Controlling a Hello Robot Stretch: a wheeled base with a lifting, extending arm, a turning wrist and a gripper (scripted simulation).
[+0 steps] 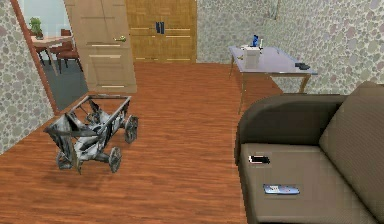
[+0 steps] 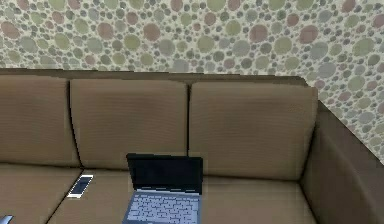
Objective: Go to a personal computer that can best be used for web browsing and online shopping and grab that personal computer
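Forward view: I count one brown sofa point(image 1: 300, 120) with one small dark device point(image 1: 259, 158) and one slim remote point(image 1: 281, 189) on its seat. There's also one wheeled cart point(image 1: 95, 130) and one surface point(image 1: 275, 62).

Arm side view: one laptop point(image 2: 163, 188) on the sofa seat, lid up, dark screen, pale keyboard. One white phone point(image 2: 81, 184) lies just left of it.

Jaws: can't tell their state.

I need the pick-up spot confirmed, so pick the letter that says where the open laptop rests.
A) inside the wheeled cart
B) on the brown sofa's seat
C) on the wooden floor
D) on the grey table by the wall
B: in the arm side view the laptop lies open on the seat cushion of the brown sofa, a small white phone beside it.
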